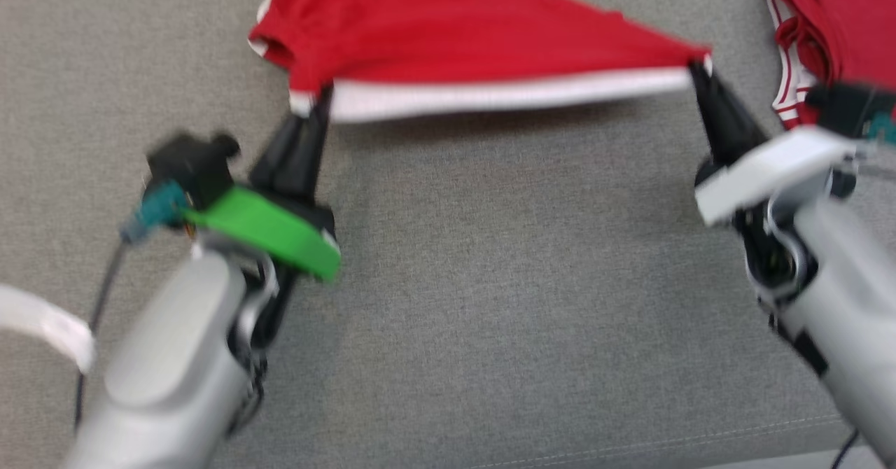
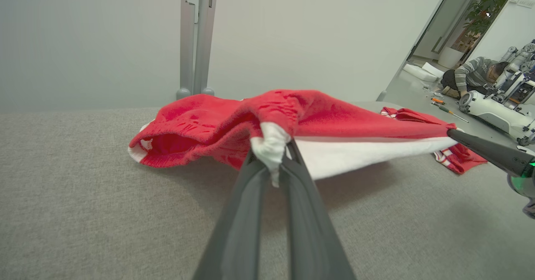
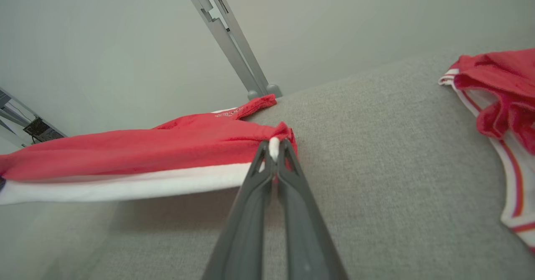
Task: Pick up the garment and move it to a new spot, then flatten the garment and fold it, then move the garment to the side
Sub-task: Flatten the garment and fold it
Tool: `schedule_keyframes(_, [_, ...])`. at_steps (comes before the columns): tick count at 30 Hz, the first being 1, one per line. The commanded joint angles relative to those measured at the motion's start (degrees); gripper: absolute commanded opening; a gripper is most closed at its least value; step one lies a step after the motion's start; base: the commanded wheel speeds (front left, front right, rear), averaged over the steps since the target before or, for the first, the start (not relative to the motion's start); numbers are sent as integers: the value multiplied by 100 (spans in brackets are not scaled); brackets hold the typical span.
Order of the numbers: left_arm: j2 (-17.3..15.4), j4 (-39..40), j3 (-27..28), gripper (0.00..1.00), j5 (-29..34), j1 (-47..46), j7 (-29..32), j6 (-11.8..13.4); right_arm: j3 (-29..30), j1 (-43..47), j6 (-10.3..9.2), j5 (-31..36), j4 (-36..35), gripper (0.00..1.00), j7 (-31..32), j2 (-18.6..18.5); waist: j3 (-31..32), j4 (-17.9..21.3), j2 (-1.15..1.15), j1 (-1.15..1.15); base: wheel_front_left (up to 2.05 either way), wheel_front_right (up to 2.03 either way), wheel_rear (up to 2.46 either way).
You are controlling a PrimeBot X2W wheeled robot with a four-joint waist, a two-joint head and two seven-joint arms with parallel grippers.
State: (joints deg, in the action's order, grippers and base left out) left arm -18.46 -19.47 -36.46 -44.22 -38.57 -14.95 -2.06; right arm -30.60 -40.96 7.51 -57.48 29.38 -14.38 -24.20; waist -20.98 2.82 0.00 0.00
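Left claw (image 1: 316,105) was pinched shut on the white hem at one corner of the garment (image 1: 455,35). Right claw (image 1: 698,70) was likewise clamped shut on the opposite hem corner. Between them the hem ran taut and straight, lifted clear of the grey cloth-covered table (image 1: 490,280) with a shadow beneath, while the far red portion sagged onto the surface. Judged: the two-corner hold served to stretch the cloth so it could be laid flat for folding. A second red-and-white garment (image 1: 833,21) lay crumpled just beyond the right claw, apart from the held one.
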Motion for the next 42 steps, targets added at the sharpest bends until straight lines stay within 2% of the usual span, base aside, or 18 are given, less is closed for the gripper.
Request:
schedule_keyframes(1, [9,154,60,0,142,331,-27,57,52,375,-5,-108,-114,0,-44,-26,409,-28,0,0,0,0,0])
schedule_keyframes(6, [161,674,114,0,418,1708,-26,190,353,1742,-5,-123,-601,0,-73,3,720,-8,0,0,0,0,0])
schedule_keyframes(11, [216,886,75,0,580,2674,-26,189,837,2981,-5,38,-1052,0,-78,46,893,-75,0,0,0,0,0])
schedule_keyframes(16, [293,908,-9,0,723,3162,-27,109,1401,3868,-5,215,-1524,0,114,200,955,-133,0,0,0,0,0])
schedule_keyframes(21, [491,937,16,0,837,3205,-26,2,2042,4119,-5,564,-1897,0,352,383,996,-212,0,0,0,0,0])
schedule_keyframes(26, [672,936,7,0,1015,2991,-23,-145,2557,3845,-5,874,-2232,0,620,465,963,-394,0,0,0,0,0])
schedule_keyframes(31, [854,965,56,0,1149,2607,-23,-281,2770,3121,-5,1204,-2360,0,1001,492,793,-593,0,0,0,0,0])
schedule_keyframes(36, [1070,820,30,0,1184,2002,-22,-410,2723,2036,-3,1531,-1974,0,1323,443,474,-890,0,0,0,0,0])
schedule_keyframes(42, [1382,290,37,0,850,1153,-13,-498,2482,583,-3,1852,-1050,0,1577,422,57,-1275,0,0,0,0,0])
